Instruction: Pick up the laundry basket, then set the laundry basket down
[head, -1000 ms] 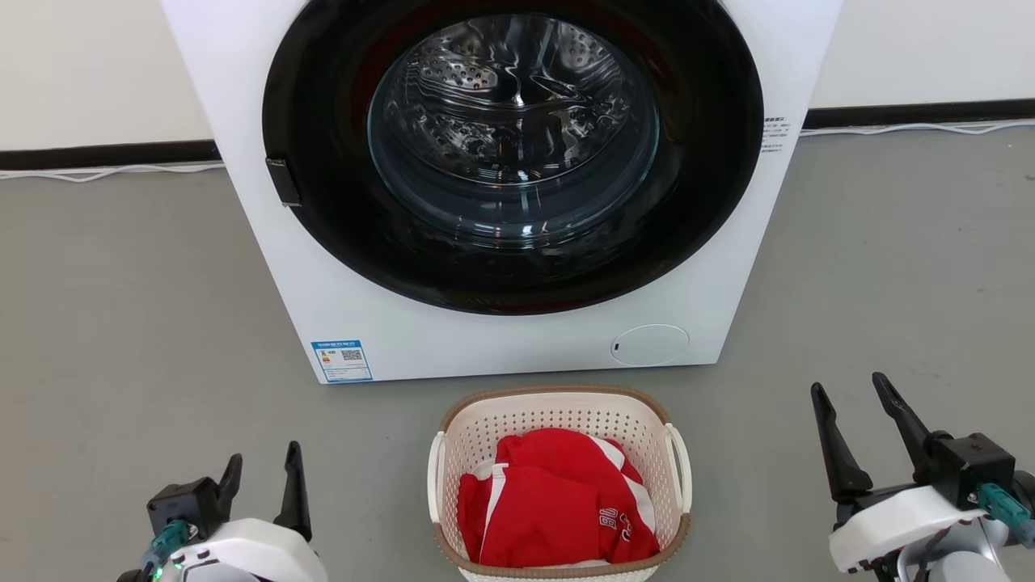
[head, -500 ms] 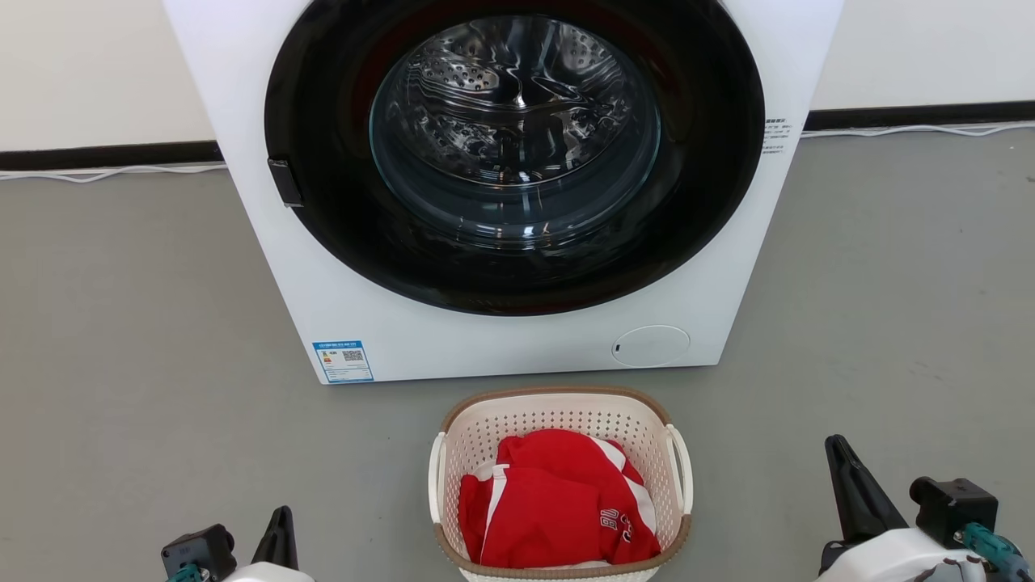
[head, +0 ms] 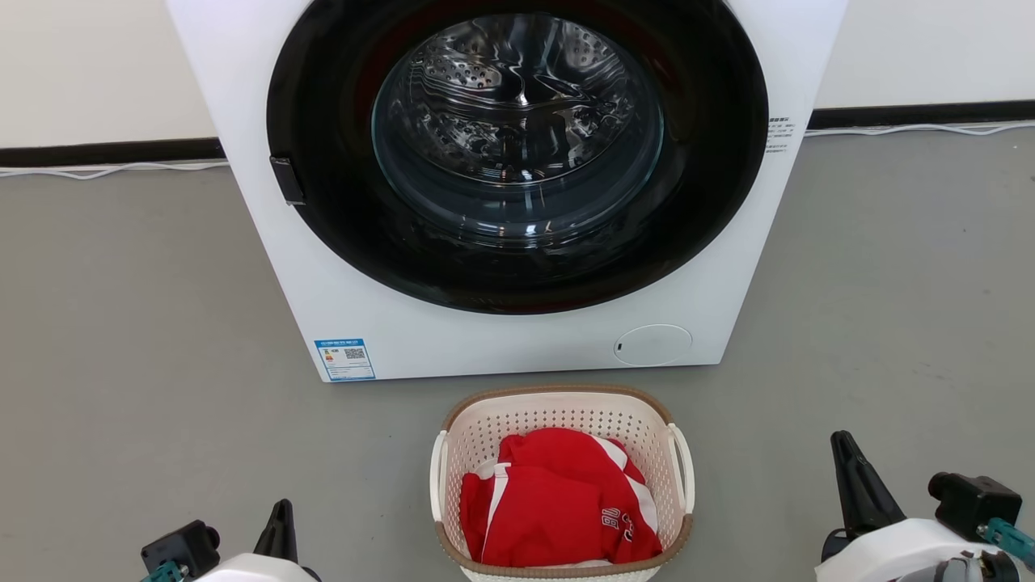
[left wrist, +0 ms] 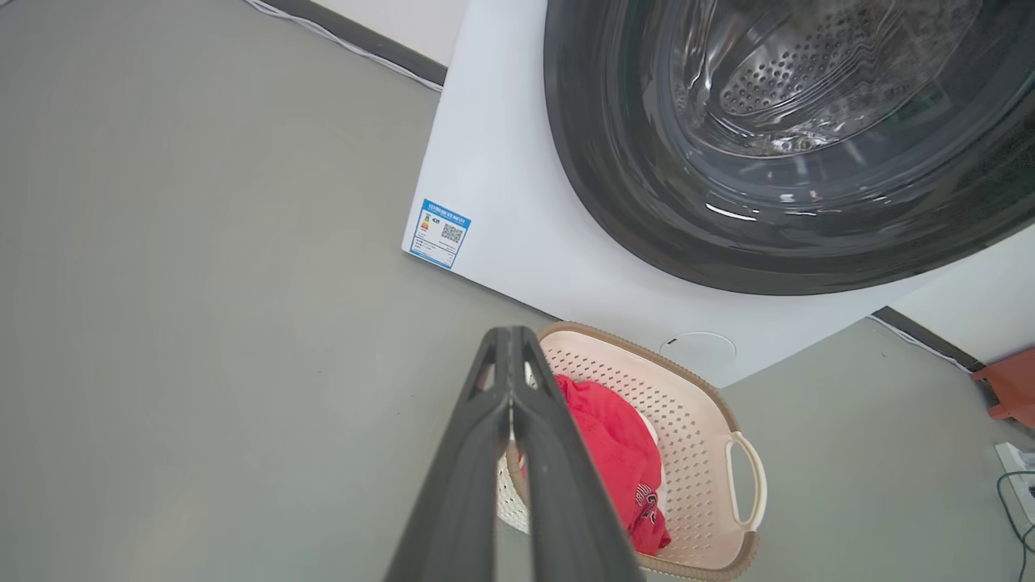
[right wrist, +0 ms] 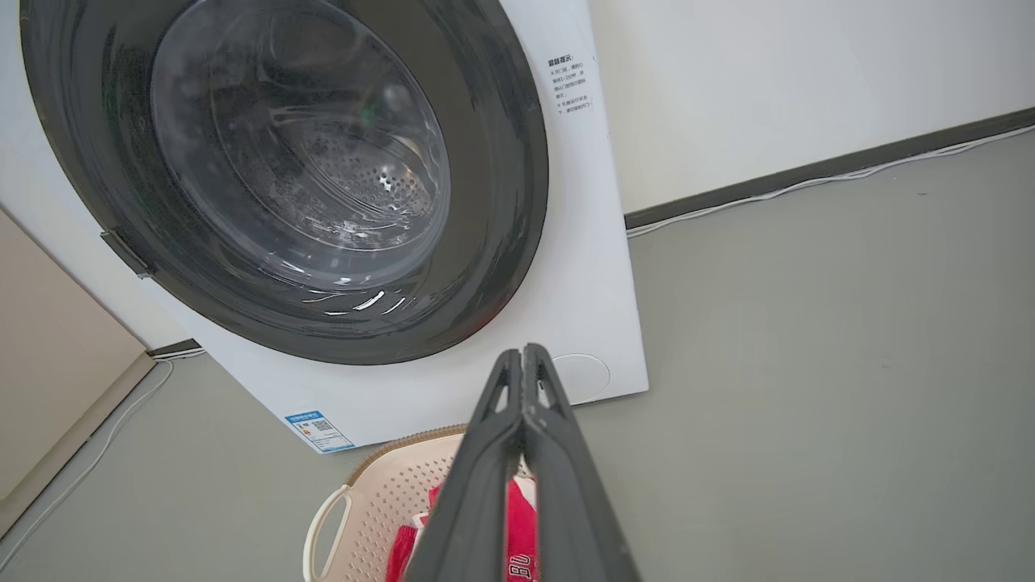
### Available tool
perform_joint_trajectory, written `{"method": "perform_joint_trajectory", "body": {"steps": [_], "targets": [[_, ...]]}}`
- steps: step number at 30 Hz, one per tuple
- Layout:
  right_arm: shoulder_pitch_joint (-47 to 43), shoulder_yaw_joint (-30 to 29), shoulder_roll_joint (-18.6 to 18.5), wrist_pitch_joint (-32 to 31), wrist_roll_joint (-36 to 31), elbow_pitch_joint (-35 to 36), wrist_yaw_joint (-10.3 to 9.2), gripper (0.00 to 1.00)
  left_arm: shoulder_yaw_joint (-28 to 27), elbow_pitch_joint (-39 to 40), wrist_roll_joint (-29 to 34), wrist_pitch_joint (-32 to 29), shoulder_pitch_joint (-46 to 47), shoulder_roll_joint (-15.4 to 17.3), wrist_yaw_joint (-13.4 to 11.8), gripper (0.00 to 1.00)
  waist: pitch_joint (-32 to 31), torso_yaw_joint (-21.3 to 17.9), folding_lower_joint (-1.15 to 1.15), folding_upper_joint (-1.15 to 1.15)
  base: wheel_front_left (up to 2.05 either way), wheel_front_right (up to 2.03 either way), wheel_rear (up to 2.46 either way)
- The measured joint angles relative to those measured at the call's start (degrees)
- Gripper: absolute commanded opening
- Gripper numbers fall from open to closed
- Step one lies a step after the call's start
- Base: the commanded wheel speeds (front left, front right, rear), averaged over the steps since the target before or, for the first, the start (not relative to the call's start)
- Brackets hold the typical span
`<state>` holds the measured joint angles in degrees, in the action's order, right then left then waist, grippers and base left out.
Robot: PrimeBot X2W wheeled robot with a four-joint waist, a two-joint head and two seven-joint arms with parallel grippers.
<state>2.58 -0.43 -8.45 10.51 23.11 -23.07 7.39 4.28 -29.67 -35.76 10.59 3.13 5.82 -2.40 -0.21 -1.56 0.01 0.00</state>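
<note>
The laundry basket (head: pixel 558 416) stands on the grey floor just in front of the washing machine. It is cream-white and perforated, with a brown rim and a white loop handle on each side, and a red garment (head: pixel 558 501) lies inside. My left gripper (head: pixel 280 517) is low at the basket's left, well apart from it, fingers pressed together. My right gripper (head: pixel 849 461) is low at the right, also apart and shut. In the left wrist view the shut gripper (left wrist: pixel 509 339) overlaps the basket (left wrist: pixel 695 453). In the right wrist view the shut gripper (right wrist: pixel 524 360) rises above the basket (right wrist: pixel 380 493).
The white washing machine (head: pixel 517 347) with its round dark glass door shut stands right behind the basket. A white cable (head: pixel 113 170) runs along the dark baseboard. An orange object (left wrist: pixel 1007 384) and a power strip (left wrist: pixel 1019 469) lie far off to the right.
Both grippers have sunk toward the bottom edge of the head view, and their fingers, apart a second ago, have come together. The basket has not moved.
</note>
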Motion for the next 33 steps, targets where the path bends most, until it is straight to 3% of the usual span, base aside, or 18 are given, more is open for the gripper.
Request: {"method": "perform_joint_trajectory", "body": {"steps": [33], "targets": [[0.1, -2.4, 1.8, -5.1, 21.3, 2.1, -0.16, 0.00, -2.6, 4.2, -17.4, -5.1, 0.0, -0.9, 2.9, 0.00, 0.1, 0.5, -0.01, 0.00, 0.00, 0.00, 0.00]]}}
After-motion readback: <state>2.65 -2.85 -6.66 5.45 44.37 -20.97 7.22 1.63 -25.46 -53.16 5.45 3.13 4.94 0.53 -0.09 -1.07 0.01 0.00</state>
